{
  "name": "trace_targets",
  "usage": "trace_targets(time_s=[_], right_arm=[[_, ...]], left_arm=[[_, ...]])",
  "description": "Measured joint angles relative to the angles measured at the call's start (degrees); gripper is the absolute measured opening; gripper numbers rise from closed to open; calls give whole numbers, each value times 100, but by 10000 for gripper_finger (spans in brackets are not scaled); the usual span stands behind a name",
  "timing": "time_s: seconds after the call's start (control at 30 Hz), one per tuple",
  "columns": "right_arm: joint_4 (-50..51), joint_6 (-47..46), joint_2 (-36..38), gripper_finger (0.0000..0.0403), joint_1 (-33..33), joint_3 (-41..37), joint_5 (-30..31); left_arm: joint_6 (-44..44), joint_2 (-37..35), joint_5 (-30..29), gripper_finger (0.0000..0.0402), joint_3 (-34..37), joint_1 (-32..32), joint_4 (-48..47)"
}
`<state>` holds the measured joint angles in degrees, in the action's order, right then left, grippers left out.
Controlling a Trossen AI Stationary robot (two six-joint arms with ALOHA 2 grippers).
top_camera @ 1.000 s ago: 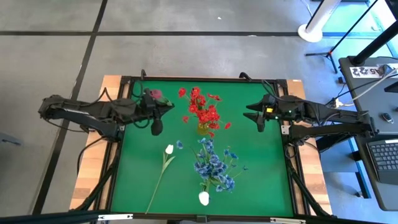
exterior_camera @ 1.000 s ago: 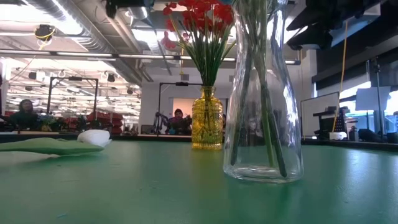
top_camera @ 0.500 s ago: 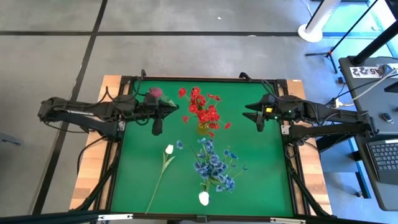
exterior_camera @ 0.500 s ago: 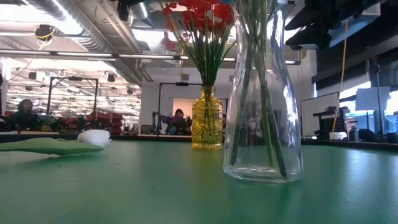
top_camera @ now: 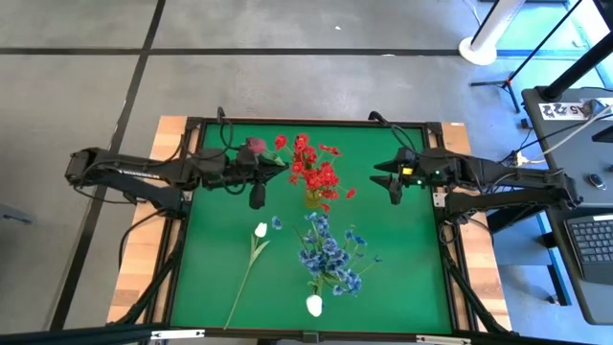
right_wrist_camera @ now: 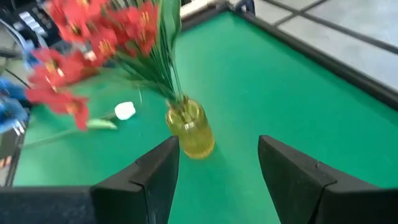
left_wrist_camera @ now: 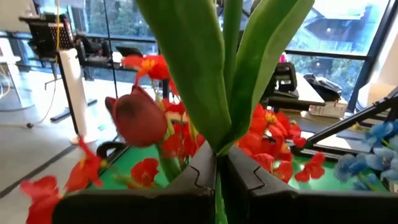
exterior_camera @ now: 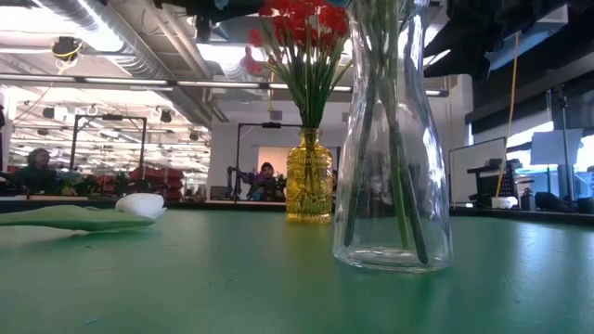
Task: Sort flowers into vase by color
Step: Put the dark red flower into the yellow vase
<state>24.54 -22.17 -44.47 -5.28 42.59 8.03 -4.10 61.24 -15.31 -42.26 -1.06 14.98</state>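
My left gripper [top_camera: 277,170] is above the table's far left part, just left of the red sprays [top_camera: 314,172] that stand in the yellow vase [exterior_camera: 308,189]. It is shut on the dark pink bud flower [top_camera: 255,146], also seen in the left wrist view [left_wrist_camera: 139,118]. My right gripper [top_camera: 387,178] is open and empty, to the right of the yellow vase [right_wrist_camera: 191,130]. Blue sprays [top_camera: 330,254] stand in the clear glass vase [exterior_camera: 393,186]. One white tulip [top_camera: 260,231] lies on the table with its stem running to the near left. Another white tulip [top_camera: 314,305] stands in the clear vase, toward the near edge. My left gripper pinches the flower's green stem and leaves [left_wrist_camera: 217,134] between its two fingers, below the bud. The fingers come level from the table's left. The flower is lifted clear of the table, and its bud [left_wrist_camera: 139,118] stands off to one side of the fingers.
The green mat [top_camera: 402,268] has a raised dark frame around it. The two vases stand one behind the other in the middle. The mat's right half and far left corner hold no objects. In the low view, people sit in the room behind.
My left gripper has carried the pink bud flower toward the table's right edge, closer to the red sprays, and stays shut on it. My right gripper has moved a little toward the yellow vase, still open.
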Motion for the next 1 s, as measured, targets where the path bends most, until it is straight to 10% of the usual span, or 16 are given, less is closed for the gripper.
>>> trace_targets(time_s=[1.0], right_arm=[[-85, 13, -155, 218, 0, -4, 18]], left_arm=[[1283, 510, -763, 0, 0, 439, 892]])
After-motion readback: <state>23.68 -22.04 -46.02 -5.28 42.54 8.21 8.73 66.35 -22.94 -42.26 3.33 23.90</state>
